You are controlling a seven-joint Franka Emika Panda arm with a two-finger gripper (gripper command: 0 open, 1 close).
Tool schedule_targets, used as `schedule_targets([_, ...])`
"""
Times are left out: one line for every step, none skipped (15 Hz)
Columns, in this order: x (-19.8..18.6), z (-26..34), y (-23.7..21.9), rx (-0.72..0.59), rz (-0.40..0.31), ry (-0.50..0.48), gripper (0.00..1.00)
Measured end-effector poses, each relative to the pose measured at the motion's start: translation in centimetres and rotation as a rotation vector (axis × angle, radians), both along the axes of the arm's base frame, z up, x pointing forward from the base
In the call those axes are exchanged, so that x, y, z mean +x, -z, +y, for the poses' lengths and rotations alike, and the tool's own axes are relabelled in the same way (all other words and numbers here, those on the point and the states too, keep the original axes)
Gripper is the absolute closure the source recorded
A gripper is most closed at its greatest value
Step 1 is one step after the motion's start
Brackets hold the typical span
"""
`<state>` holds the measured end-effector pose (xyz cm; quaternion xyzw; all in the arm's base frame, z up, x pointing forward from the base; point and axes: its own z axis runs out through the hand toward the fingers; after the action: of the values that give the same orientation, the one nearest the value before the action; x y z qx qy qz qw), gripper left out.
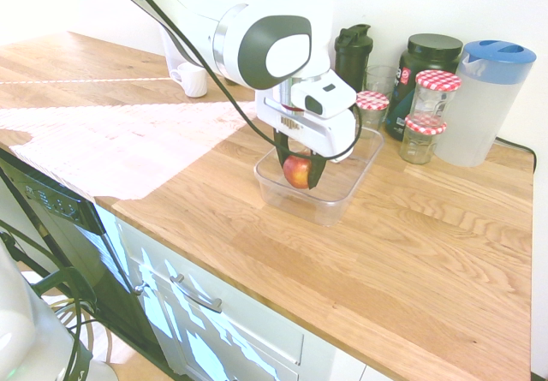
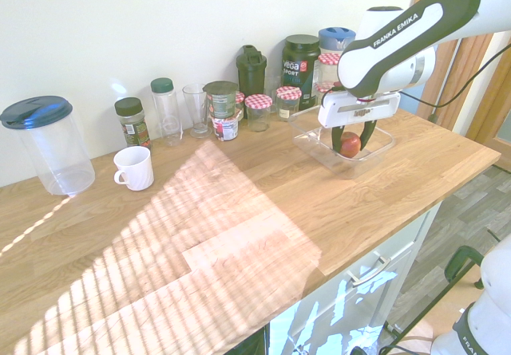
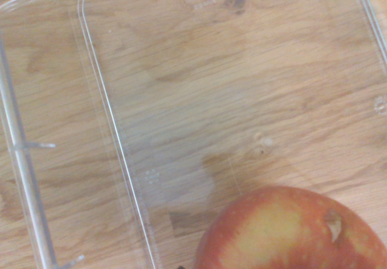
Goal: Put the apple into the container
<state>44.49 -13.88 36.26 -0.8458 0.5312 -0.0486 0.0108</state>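
Hand (image 1: 300,160): clamped on the apple, one dark finger on each side, pointing down.
Apple (image 1: 296,172): red with yellow patches, gripped over the clear tub, within its rim as far as I can see; whether it touches the bottom I can't tell.
Clear tub (image 2: 312,151): lidless, sitting flat on the counter (image 1: 411,253).
Step, I'd say: lowering or letting go; the job looks nearly done.
Drop risk: if the apple is above the base, opening now could make it bounce or roll against a wall.
Press risk: going too low would squash the apple on the base, and the tub might skid.
Rim risk: fingers spreading wide near a wall could catch it and drag that light plastic along.
Neighbours: jars with red-checked lids (image 2: 258,112) stand just beyond the tub; a shove that way could knock them.
Exit: I'd want a straight lift, lest a fingertip hook the rim.
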Motion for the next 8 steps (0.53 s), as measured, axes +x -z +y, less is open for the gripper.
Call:
schedule_targets([0.1,0.0,0.1,-0.001,-0.001,0.002,0.00])
schedule_targets([0.3,0.0,-0.1,-0.001,-0.006,0.005,0.00])
schedule_targets([0.5,-0.1,-0.4,-0.001,-0.013,0.006,0.00])
schedule_targets([0.7,-0.2,-0.7,-0.002,-0.021,0.008,0.00])
schedule_targets([1.0,-0.2,-1.2,-0.004,-0.028,0.008,0.00])
schedule_targets([1.3,-0.3,-1.7,-0.006,-0.035,0.008,0.00])
schedule_targets([1.6,-0.3,-2.2,-0.008,-0.042,0.007,0.00])
schedule_targets([1.9,-0.3,-2.7,-0.009,-0.046,0.005,0.00])
